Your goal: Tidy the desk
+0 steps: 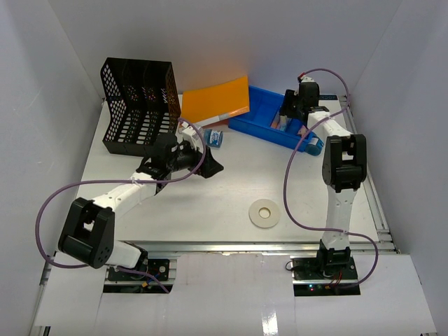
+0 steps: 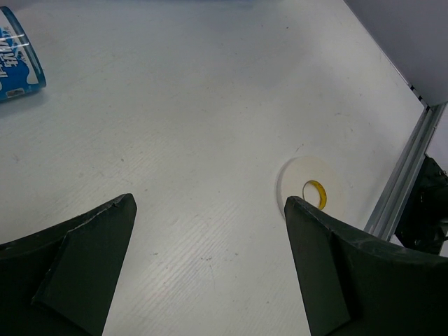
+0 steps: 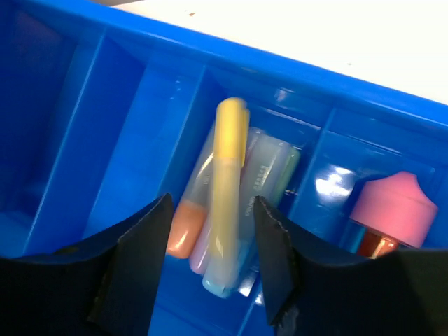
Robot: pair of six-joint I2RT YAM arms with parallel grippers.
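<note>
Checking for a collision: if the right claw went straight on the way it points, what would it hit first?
Most likely the yellow marker just ahead of the right claw, lying on other markers in the blue tray; depth is unclear.

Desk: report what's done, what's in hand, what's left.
Done: several pens lie in one slot of the blue tray. In hand: the right gripper, jaws apart, has a yellow pen over that slot. To do: the tape roll, blue packet and orange folder lie out on the desk; the left gripper is open, empty.
</note>
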